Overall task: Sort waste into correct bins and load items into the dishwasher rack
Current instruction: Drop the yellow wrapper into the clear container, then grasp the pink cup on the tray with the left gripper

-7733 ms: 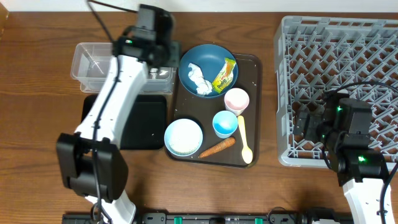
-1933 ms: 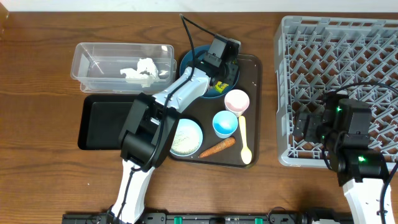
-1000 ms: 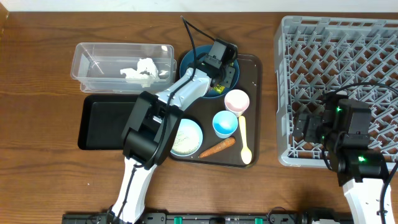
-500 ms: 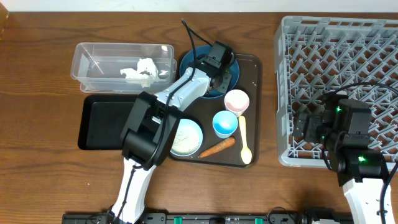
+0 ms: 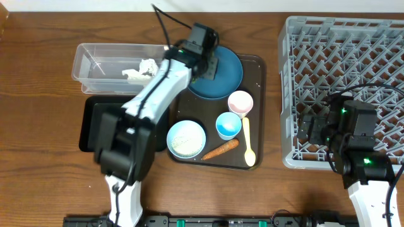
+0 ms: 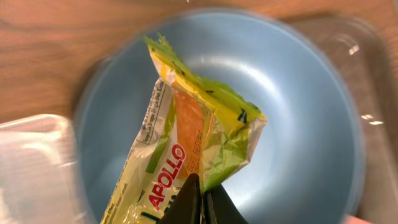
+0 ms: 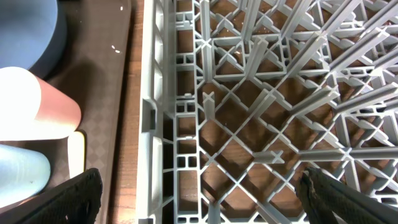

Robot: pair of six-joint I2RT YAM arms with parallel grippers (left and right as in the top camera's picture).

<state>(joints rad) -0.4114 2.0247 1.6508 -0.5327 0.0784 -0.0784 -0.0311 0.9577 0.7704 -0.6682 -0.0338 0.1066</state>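
My left gripper (image 5: 204,58) is shut on the yellow-green snack wrapper (image 6: 186,127) and holds it over the left part of the dark blue dish (image 5: 226,72); the wrapper is hidden under the gripper in the overhead view. The crumpled tissue (image 5: 140,70) lies in the clear tub (image 5: 95,57). The black tray (image 5: 100,123) sits below the tub. The white bowl (image 5: 186,139) holds rice. The carrot (image 5: 220,149), light blue cup (image 5: 228,125), pink cup (image 5: 240,101) and pale yellow spoon (image 5: 247,142) lie beside it. My right gripper (image 7: 214,199) is open over the grey rack (image 5: 344,75).
The dishes stand on a dark brown serving tray (image 5: 254,69) between the bins and the rack. The left arm (image 5: 148,94) crosses above the black tray. The right wrist view shows the rack's left wall (image 7: 152,112), with the pink cup (image 7: 37,112) beyond it.
My left gripper has risen from the blue dish with the wrapper pinched in it and moved left toward the clear tub. The right arm has not moved.
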